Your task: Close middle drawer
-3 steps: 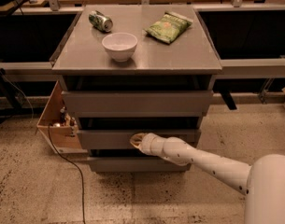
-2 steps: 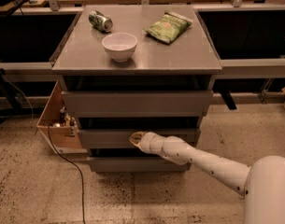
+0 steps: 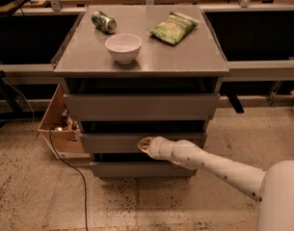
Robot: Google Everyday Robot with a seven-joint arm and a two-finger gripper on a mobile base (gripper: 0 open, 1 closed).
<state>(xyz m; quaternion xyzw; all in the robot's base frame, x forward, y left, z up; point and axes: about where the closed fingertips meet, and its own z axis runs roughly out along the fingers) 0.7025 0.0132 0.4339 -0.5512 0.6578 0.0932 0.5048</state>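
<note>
- An open cardboard box (image 3: 56,124) stands on the speckled floor, just beside the left side of the grey desk (image 3: 185,61), with small items inside that are too dim to name.
- A dark cable (image 3: 64,163) runs from the box across the floor towards the lower edge of the view.
- A crushed drink can (image 3: 103,21) lies on its side near the back left of the desk top.
- A white bowl (image 3: 123,47) sits upright in front of the can, apart from it.
- Under the desk top, three grey drawer fronts are stacked: the upper drawer (image 3: 141,107), the middle drawer (image 3: 110,142) and the lower drawer (image 3: 141,170), each with a dark gap above it.
- The middle drawer is the second front down, between the other two.
- The hand (image 3: 145,145) is against the front of the middle drawer, close to its centre; it is pressed together.
- A green snack bag (image 3: 173,28) lies flat at the back right of the desk top, well apart from the bowl.
- The white arm (image 3: 211,166) reaches in from the lower right, where the robot's rounded white body (image 3: 281,196) fills the corner.
</note>
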